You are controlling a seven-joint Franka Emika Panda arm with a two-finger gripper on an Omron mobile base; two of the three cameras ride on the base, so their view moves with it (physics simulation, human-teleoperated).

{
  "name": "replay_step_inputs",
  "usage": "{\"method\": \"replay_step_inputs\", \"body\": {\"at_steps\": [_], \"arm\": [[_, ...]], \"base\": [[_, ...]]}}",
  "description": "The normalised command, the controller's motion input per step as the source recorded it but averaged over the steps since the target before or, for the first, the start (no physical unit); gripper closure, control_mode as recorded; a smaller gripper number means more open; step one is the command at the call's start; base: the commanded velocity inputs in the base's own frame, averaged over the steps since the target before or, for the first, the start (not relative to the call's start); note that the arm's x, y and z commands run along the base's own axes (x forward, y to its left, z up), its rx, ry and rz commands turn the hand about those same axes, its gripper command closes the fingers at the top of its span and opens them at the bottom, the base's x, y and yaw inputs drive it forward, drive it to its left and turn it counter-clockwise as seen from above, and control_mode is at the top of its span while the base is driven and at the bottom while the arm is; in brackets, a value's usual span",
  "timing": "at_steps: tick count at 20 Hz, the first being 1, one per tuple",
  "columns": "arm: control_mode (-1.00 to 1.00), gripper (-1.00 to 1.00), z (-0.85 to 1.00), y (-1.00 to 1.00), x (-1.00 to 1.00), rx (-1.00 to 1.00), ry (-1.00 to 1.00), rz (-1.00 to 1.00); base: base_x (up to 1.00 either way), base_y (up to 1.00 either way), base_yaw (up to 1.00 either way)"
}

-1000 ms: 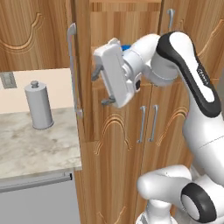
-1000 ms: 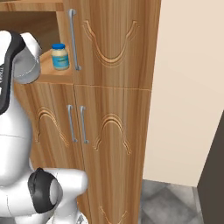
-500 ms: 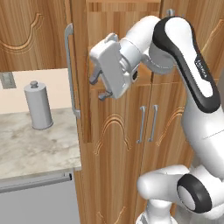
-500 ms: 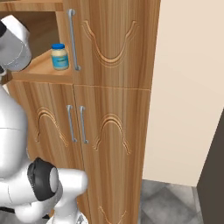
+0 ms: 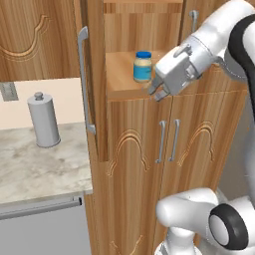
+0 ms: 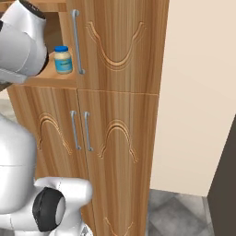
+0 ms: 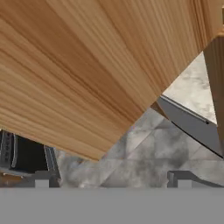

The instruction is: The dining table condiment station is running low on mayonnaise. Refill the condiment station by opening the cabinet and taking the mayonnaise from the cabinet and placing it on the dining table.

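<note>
The mayonnaise point(image 5: 143, 66) point(image 6: 63, 59), a small jar with a blue lid, stands upright on the shelf inside the cabinet point(image 5: 142, 30) point(image 6: 120, 46). The upper left door point(image 5: 95, 99) is swung open and I see it edge-on, its long grey handle point(image 5: 82, 79) facing left. My gripper point(image 5: 158, 94) hangs at the front edge of the shelf, just right of and below the jar, pointing down and apart from it. In the hand view my gripper point(image 7: 113, 179) is open, its fingertips point(image 7: 42, 179) wide apart over wood grain and floor. The dining table is out of view.
A grey canister point(image 5: 44, 119) stands on the marbled counter point(image 5: 35, 167) left of the open door, with a steel appliance front point(image 5: 40, 226) below. The lower doors with short handles point(image 5: 160, 142) point(image 6: 73, 130) are shut. The upper right door's handle point(image 6: 76, 41) is beside the jar. A cream wall point(image 6: 198, 92) lies to the right.
My hand has swung right, from in front of the open door's edge to the shelf front beside the jar, and tipped downward. The jar now shows in the left base view.
</note>
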Motion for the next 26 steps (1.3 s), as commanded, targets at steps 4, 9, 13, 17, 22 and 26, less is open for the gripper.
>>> {"method": "replay_step_inputs", "body": {"at_steps": [4, 9, 13, 17, 22, 26], "arm": [[-1.00, -1.00, 0.00, -0.48, 0.18, -0.04, -0.41, -0.14], [-1.00, -1.00, 0.00, -0.09, 0.44, -0.01, -0.27, -0.21], [-1.00, -1.00, 0.00, 0.00, 0.57, -0.12, -0.24, -0.21], [-1.00, -1.00, 0.00, -0.04, 0.71, -0.13, -0.12, -0.25], [-1.00, -1.00, -0.14, -0.40, 0.71, -0.13, 0.00, -0.33], [-1.00, -1.00, -0.21, -0.31, 0.50, -0.09, -0.03, -0.37]], "base": [[0.00, 0.00, 0.00], [0.00, 0.00, 0.00], [0.00, 0.00, 0.00], [0.00, 0.00, 0.00], [0.00, 0.00, 0.00], [0.00, 0.00, 0.00]]}}
